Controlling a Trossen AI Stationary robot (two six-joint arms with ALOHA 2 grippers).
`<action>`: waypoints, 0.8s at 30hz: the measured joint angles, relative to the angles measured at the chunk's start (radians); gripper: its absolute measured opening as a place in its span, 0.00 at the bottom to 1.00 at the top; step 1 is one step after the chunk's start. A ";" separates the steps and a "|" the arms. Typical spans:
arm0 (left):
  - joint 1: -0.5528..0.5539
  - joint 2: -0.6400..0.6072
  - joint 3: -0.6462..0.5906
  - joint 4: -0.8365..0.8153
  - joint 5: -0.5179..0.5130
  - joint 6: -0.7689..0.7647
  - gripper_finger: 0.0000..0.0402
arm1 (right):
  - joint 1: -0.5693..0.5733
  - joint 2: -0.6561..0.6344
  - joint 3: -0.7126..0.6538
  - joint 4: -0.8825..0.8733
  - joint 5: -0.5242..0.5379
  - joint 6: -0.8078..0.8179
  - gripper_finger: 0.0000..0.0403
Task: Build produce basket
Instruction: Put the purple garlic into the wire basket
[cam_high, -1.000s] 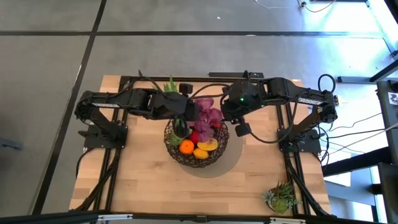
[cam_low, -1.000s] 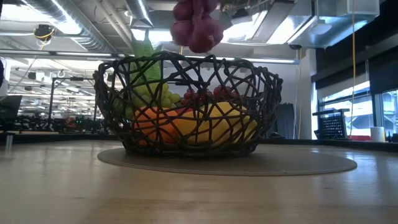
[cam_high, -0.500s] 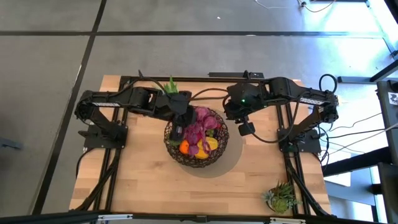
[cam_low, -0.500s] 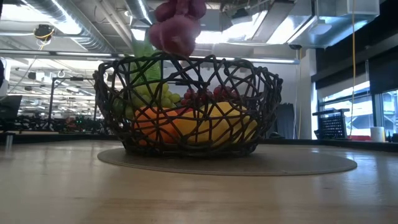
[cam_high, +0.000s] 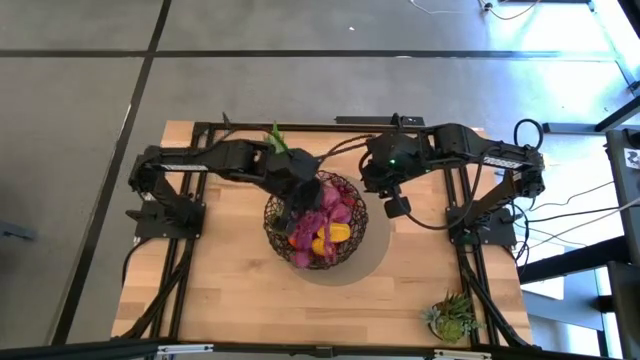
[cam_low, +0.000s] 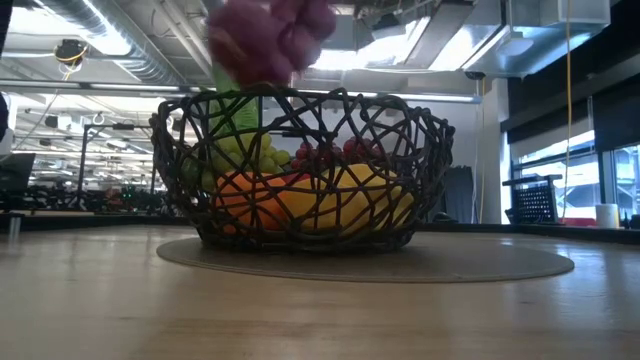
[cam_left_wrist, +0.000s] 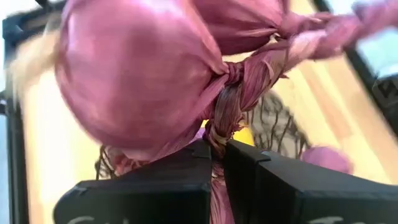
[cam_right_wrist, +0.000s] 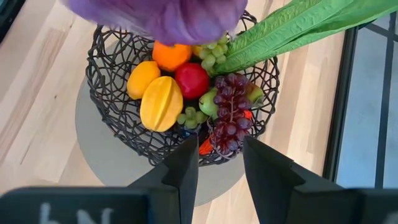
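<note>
the purple bunch (cam_left_wrist: 137, 74), a braid of bulbous purple-red pieces tied along a dry twisted stem, hangs over the middle of the basket (cam_high: 355, 238), just above its rim in the low view (cam_low: 268, 35). it has not been set down. the left gripper (cam_left_wrist: 216, 163) is clenched on the braided stem, with the fat bulbs bulging out past the fingertips and a tail of the braid running off to one side. judging from that, the bunch's long axis runs along the stem, roughly crosswise to the fingers, so letting go would drop it lengthwise across the pile.

the basket sits near the far middle of the table on a grey mat (cam_right_wrist: 106, 158). already inside it are an orange (cam_right_wrist: 171, 55), a lemon (cam_right_wrist: 142, 78), a mango (cam_right_wrist: 161, 102), a red apple (cam_right_wrist: 191, 80), green grapes (cam_right_wrist: 210, 52), dark purple grapes (cam_right_wrist: 228, 115) and a long green leafy stalk (cam_right_wrist: 292, 28) that sticks out over the far rim.

the relation that matters: the bunch is directly over the filled bowl, so the coming move is probably straight down and then a release. the left arm is the one over the basket. the right gripper (cam_right_wrist: 221, 158) hangs empty just to the right of the basket, looking down on it, its fingers apart.

a spiky succulent (cam_high: 452, 318) stands at the near right corner of the table (cam_high: 220, 290), well apart from everything.
</note>
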 joint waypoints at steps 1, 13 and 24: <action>0.000 0.009 -0.003 -0.009 -0.002 0.011 0.01 | 0.000 0.000 0.000 0.000 0.000 -0.001 0.30; 0.042 0.140 -0.002 0.059 0.125 0.092 0.01 | 0.000 0.001 0.001 0.003 -0.002 0.002 0.30; 0.084 0.169 -0.001 0.109 0.178 0.190 0.01 | 0.000 0.001 0.001 0.000 -0.002 -0.001 0.30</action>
